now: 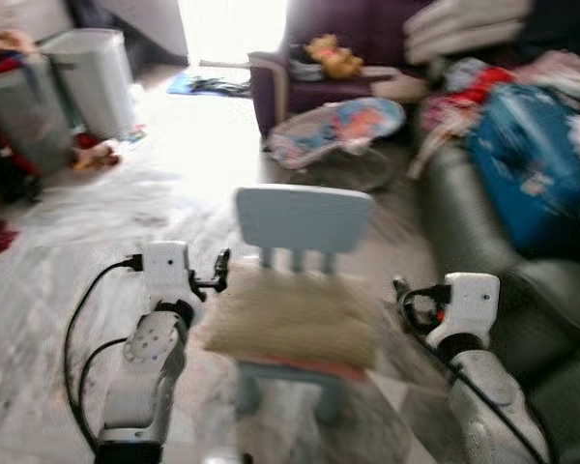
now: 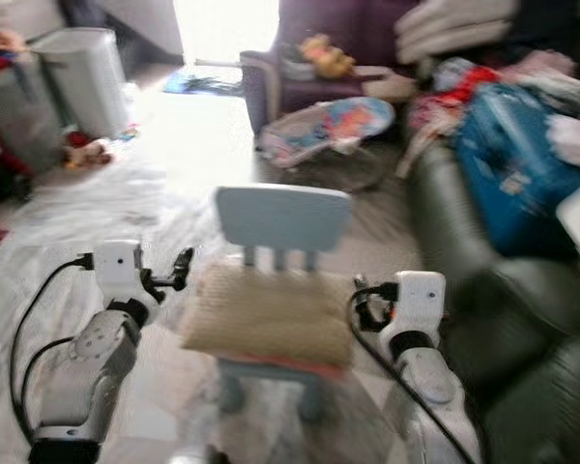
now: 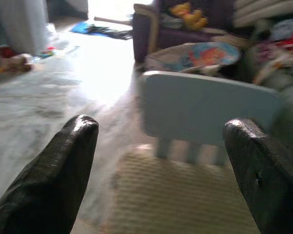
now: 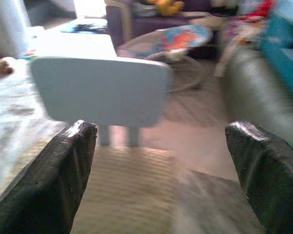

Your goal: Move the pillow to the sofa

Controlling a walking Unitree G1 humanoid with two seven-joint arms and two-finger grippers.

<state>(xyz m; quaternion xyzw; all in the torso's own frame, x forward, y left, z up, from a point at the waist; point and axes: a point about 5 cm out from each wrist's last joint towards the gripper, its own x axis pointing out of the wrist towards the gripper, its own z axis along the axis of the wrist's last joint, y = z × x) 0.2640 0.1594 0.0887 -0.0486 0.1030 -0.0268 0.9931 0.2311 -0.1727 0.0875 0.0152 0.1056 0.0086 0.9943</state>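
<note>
I see the pillow, tan and ribbed, lying flat on the seat of a small light-blue chair, covering most of the seat and overhanging its front edge, its back edge just under the chair's backrest. My left hand sits just off the pillow's left edge, near the back corner, and its wrist view shows both black fingers spread wide with the pillow and backrest between them, gripping nothing. My right hand is just off the pillow's right edge; its fingers are likewise spread apart and empty, framing the chair back and the pillow's right side. The dark green sofa runs along my right, close beside the chair, with a blue bag and loose clothes heaped on it. Beyond the chair a colourful baby bouncer lies on the floor before a purple armchair holding a yellow plush toy. Grey bins stand at far left.
</note>
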